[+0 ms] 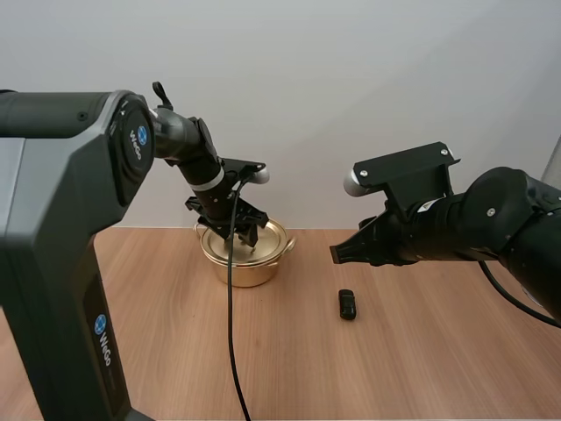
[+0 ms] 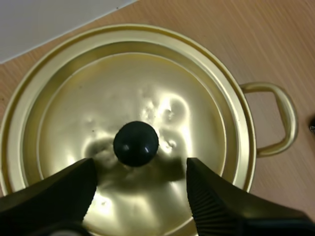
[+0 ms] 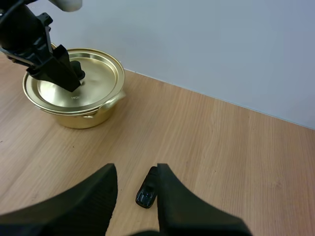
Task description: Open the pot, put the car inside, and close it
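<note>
A gold pot (image 1: 238, 267) stands at the back of the wooden table with its lid (image 1: 271, 237) on. My left gripper (image 1: 244, 235) hovers just over the lid, open. In the left wrist view its fingers (image 2: 216, 201) flank the black knob (image 2: 136, 143) without touching it. A small black car (image 1: 348, 304) lies on the table to the right of the pot. My right gripper (image 1: 337, 253) hangs open above the table, a little to the right of the car. The right wrist view has the car (image 3: 146, 192) just beyond the gap of the right gripper (image 3: 136, 168).
The pot has a looped side handle (image 2: 275, 123) facing the car's side. Bare wooden table (image 1: 412, 368) stretches in front of and to the right of the car. A plain wall stands close behind the pot (image 3: 74, 115).
</note>
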